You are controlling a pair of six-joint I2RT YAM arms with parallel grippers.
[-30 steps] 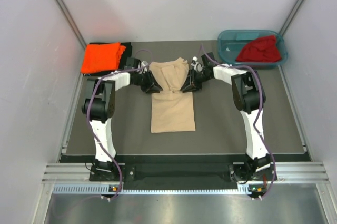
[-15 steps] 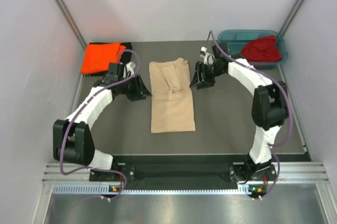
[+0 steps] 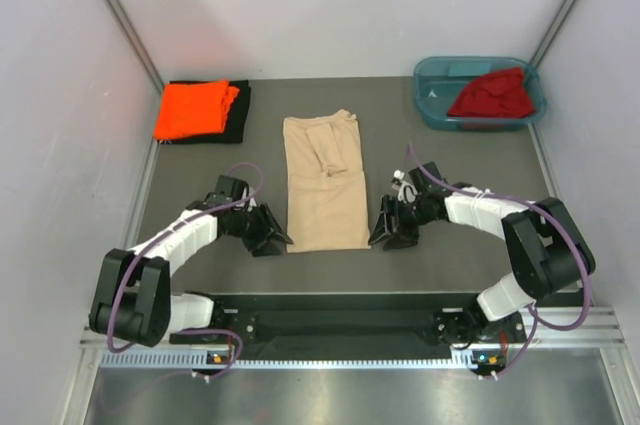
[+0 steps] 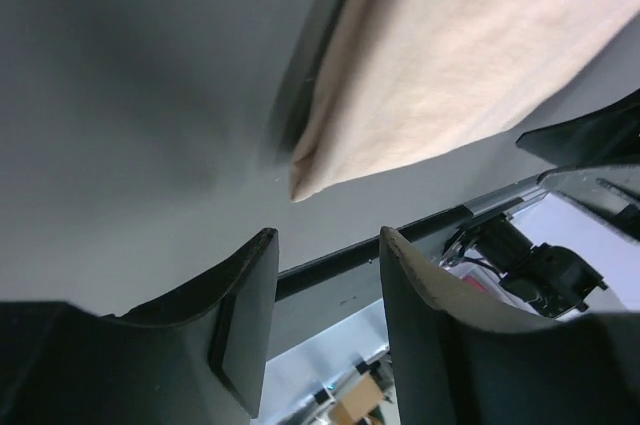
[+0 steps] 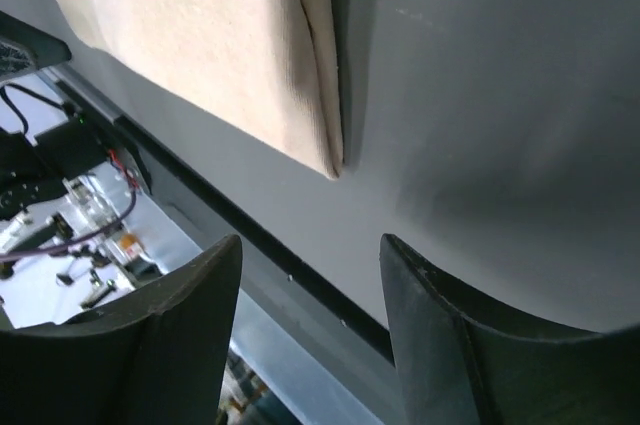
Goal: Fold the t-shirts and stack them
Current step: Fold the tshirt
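Observation:
A beige-tan t-shirt (image 3: 325,185) lies in the middle of the mat as a long narrow strip, sleeves folded in. My left gripper (image 3: 273,239) sits low beside its near left corner, open and holding nothing; the left wrist view shows that corner (image 4: 330,160) just ahead of the left gripper (image 4: 328,240). My right gripper (image 3: 386,232) is open and holds nothing beside the near right corner; in the right wrist view the corner (image 5: 320,145) lies ahead of the right gripper (image 5: 312,245). An orange t-shirt (image 3: 193,109) rests folded on a black one (image 3: 241,103) at the back left. A dark red t-shirt (image 3: 492,93) is bunched in the tub.
A teal plastic tub (image 3: 432,95) stands at the back right. The mat's near edge and a metal rail (image 3: 340,330) run just on the near side of both grippers. White walls close in the left, right and back.
Both arms came from the beige shirt's middle back to its near corners, one on each side. Both jaws opened wider on the way. The shirt lies as before.

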